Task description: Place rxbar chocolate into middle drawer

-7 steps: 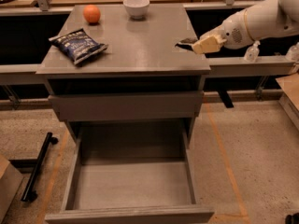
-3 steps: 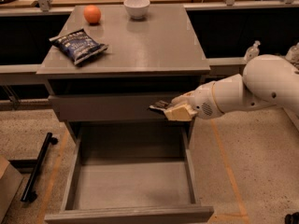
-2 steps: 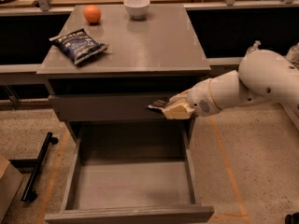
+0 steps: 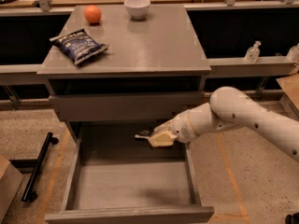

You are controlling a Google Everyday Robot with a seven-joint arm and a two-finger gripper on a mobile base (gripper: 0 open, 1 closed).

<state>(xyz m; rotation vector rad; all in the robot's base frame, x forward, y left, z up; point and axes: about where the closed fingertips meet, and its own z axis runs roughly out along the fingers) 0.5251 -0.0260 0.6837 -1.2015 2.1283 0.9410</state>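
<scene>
Lower than 0.7 s ago: tool (image 4: 150, 137) now at frame centre, over rear of open middle drawer (image 4: 131, 186). Clamped on rxbar chocolate (image 4: 141, 135), poking out left of tool tip.

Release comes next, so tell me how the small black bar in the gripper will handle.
The small flat black snack bar juts level from the gripper, over the open wide grey drawer, without drooping: probably fairly stiff. Held by one end only, it seems light. Being flat, it should land and stay put rather than roll.
</scene>
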